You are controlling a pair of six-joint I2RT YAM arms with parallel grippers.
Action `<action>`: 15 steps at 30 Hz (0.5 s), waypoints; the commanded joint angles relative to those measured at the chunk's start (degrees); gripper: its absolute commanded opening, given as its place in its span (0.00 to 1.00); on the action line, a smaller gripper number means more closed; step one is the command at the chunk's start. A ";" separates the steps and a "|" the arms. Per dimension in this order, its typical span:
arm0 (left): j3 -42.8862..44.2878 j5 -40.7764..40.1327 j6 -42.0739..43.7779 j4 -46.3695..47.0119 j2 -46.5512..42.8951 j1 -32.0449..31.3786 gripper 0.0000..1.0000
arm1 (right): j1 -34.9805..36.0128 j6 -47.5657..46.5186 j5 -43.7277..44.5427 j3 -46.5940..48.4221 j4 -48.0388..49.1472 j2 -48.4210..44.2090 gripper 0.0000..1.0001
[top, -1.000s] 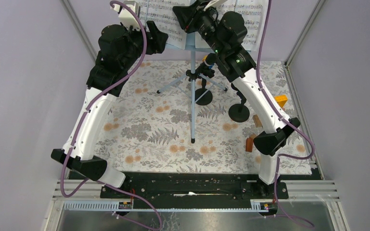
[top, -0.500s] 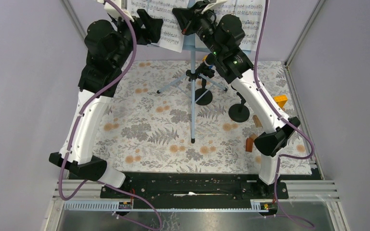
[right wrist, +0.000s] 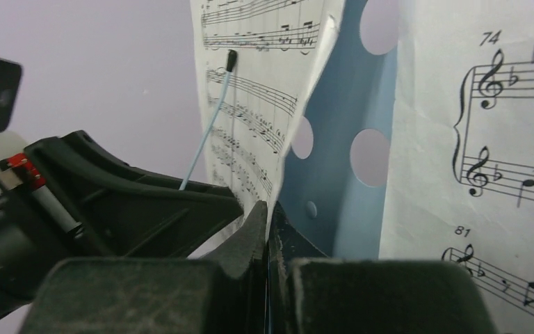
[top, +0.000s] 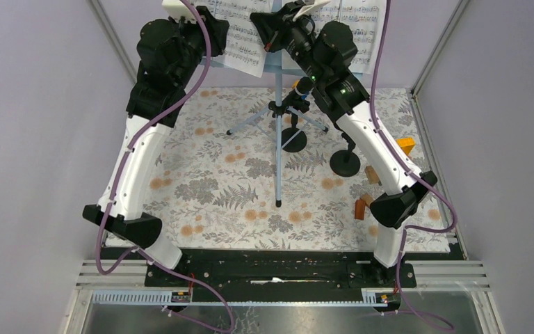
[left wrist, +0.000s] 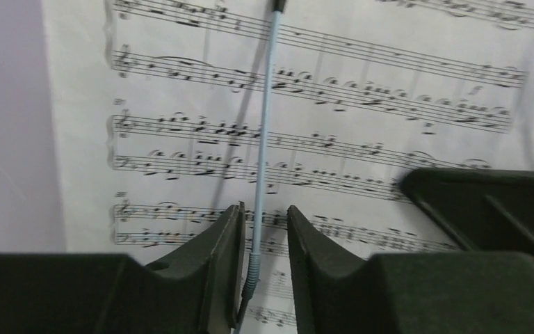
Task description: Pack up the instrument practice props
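I had right tool (right wrist: 268, 216) clenched on white sheet-music page (right wrist: 250, 90) edge, ready to pull it off light-blue perforated music desk (right wrist: 341, 83); left tool (left wrist: 264, 236), jaws apart, straddled thin light-blue wire (left wrist: 264, 139) pinning it.

Lt-blue perforated music desk (right wrist: 334, 139) upright on thin blue-grey tripod (top: 278, 153) at tabletop's (top: 201, 181) 12 o'clock, white sheet-music pages (top: 240, 42) leaning on it, left pg's inner edge curled off; two black round-based mic holders (top: 345, 162) toward tripod's 3 o'clock.
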 commanded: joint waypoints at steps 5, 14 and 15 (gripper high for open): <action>1.99 0.42 -0.76 3.17 -0.70 0.44 0.12 | -0.29 -1.97 -1.43 -0.88 2.61 -4.92 0.00; -3.56 -1.05 -0.43 6.61 -5.36 0.44 0.00 | -0.30 -3.38 -4.66 -2.34 2.79 -8.55 0.00; -3.81 -1.18 -0.35 6.61 -5.54 0.44 0.00 | -0.26 -3.54 -4.98 -3.08 2.79 -9.37 0.00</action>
